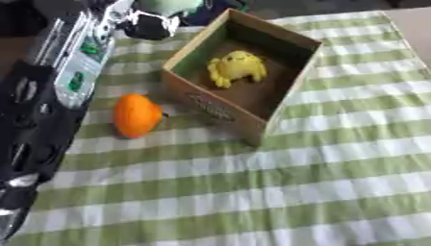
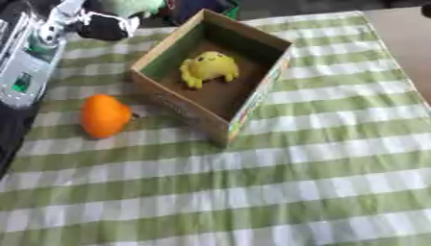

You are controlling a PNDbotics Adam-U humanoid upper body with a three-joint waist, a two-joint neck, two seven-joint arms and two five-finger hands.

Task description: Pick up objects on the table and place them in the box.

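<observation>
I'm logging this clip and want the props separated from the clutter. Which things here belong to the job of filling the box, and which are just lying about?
Part of the job:
- cardboard box, open on the checked cloth
- yellow toy, already inside the box
- orange object, on the cloth beside the box, to its left

Just lying about:
- dark things behind the box

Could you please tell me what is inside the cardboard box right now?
One yellow toy lies on the floor of the box. The near wall hides a strip of the floor behind it.
</observation>
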